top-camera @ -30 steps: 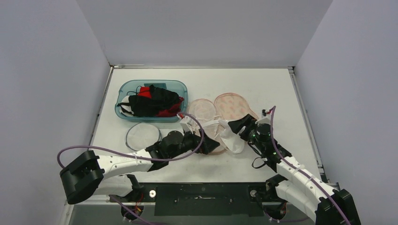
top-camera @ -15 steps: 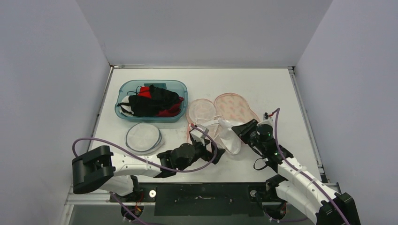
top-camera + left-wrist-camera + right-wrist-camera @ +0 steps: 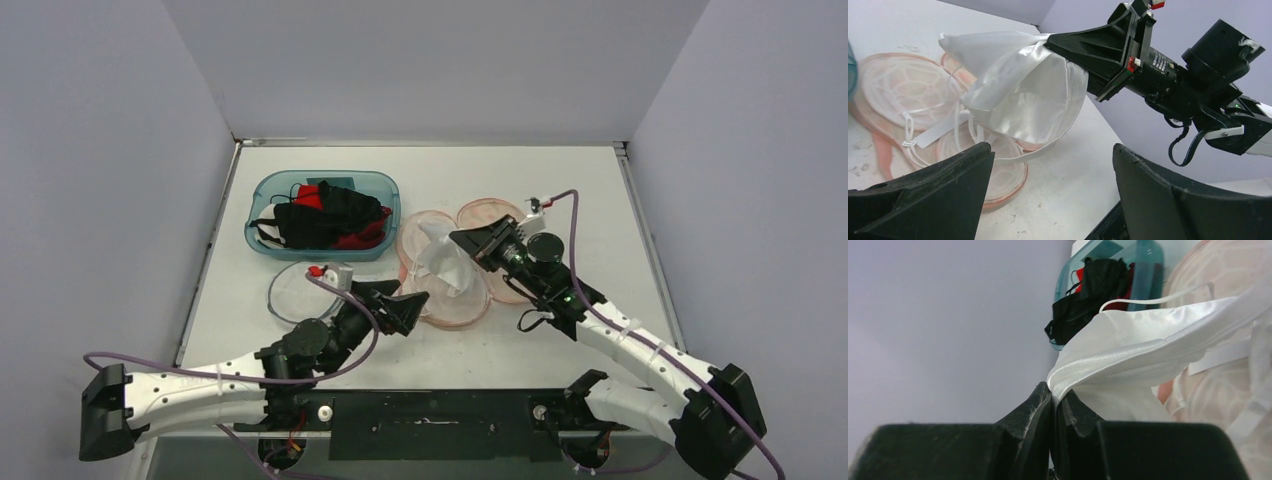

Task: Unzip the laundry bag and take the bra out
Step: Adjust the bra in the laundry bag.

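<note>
right end effector is closed tight on a folded edge of the white bra; in the right wrist view the satin edge is pinched right at the fingertips. the cup hangs below and ahead of that end effector, clear of the tabletop. one strap trails down into the pink mesh laundry bag, which lies spread open directly underneath. judgement: pinching the edge rather than the cup lets the fabric drape freely so it can peel off the mesh.

left end effector is spread wide and holds nothing. it is held well above the near-left rim of the bag, with the hanging bra straight ahead between its fingers in the left wrist view. judgement: it is placed to pin the bag if the strap drags it.

risk: the strap snags on the mesh. a teal bin of dark garments sits beyond the left end effector.
</note>
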